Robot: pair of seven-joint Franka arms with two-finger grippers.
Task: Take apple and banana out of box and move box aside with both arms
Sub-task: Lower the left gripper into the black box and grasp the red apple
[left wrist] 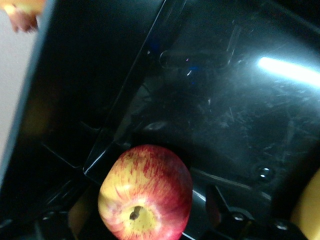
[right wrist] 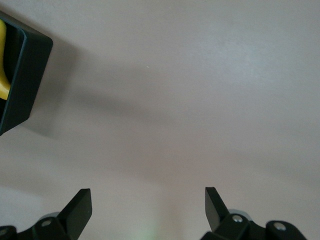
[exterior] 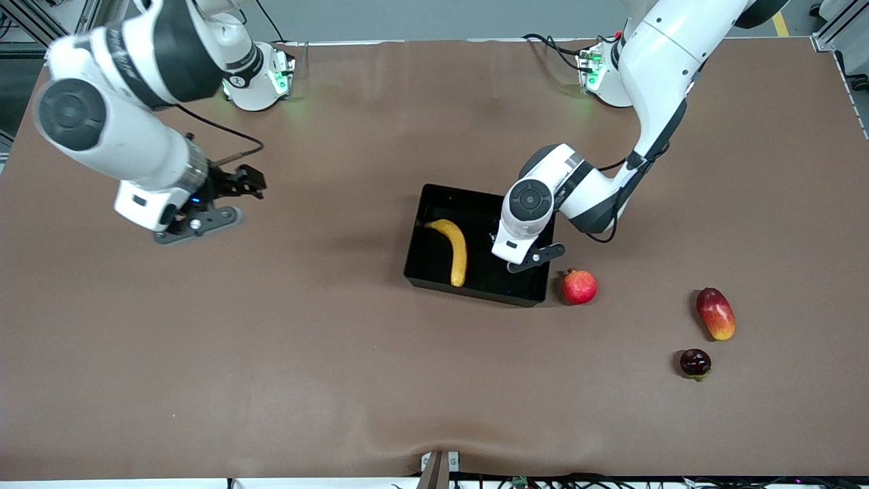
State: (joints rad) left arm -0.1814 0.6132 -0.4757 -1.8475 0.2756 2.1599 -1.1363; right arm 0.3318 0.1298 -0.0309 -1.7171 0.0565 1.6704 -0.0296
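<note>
While the left gripper point(left wrist: 145, 220) sits low in the box point(exterior: 434, 272), jaws spread astride the apple point(left wrist: 145, 192), the banana point(exterior: 453, 248) lies alongside. Right gripper point(right wrist: 148, 212) waits over bare table, fingers spread, presumably until needed.

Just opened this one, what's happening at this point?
The left gripper is down inside the black box, its fingers on either side of the apple; they do not grip it yet. The banana lies in the box, untouched. The right gripper waits open over bare table toward the right arm's end. A pomegranate-like red fruit sits beside the box, with a mango-like fruit and a dark round fruit toward the left arm's end.
</note>
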